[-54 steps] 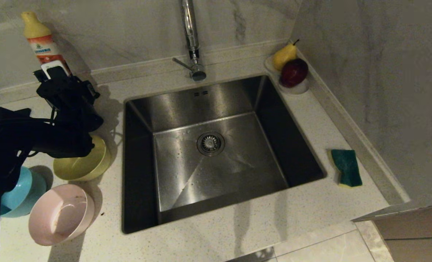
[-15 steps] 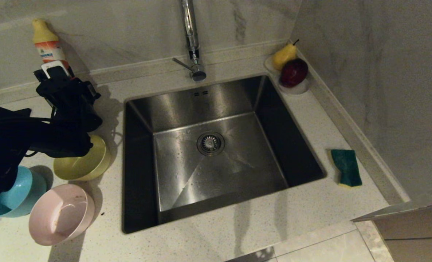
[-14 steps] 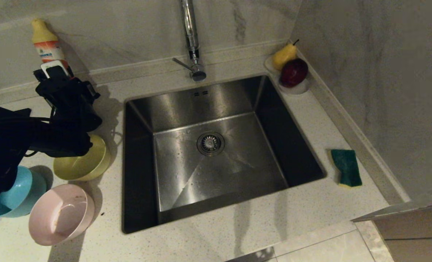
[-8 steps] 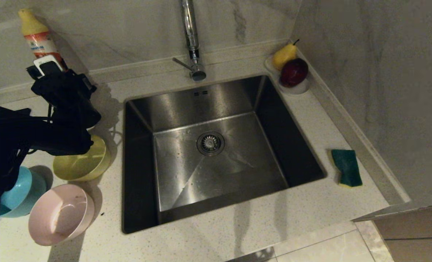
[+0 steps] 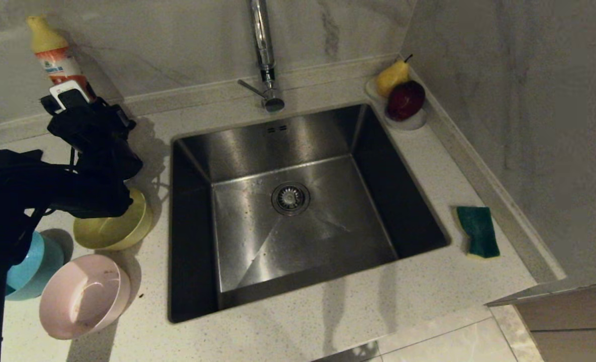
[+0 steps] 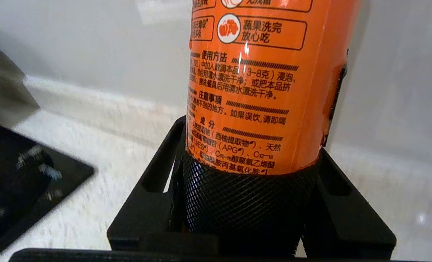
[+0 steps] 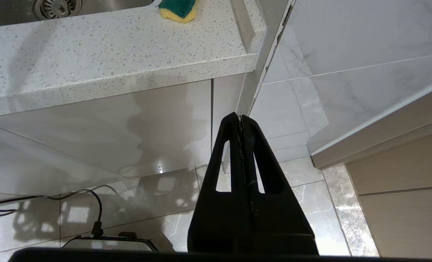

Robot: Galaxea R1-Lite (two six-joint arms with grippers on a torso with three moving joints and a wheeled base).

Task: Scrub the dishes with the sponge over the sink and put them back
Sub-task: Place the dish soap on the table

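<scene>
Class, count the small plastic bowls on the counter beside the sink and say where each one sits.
3, all left of the sink: yellow bowl nearest the basin, partly under the left arm; light blue bowl farthest left, partly hidden; pale pink bowl nearest the front edge.

I see a pale speckled countertop (image 5: 298,322) around the sink (image 5: 288,201). On its left sit the yellow bowl (image 5: 119,226), light blue bowl (image 5: 36,264) and pink bowl (image 5: 84,296); on the right lies the sponge (image 5: 478,231), and a white fruit dish (image 5: 408,120) stands in the far corner.
</scene>
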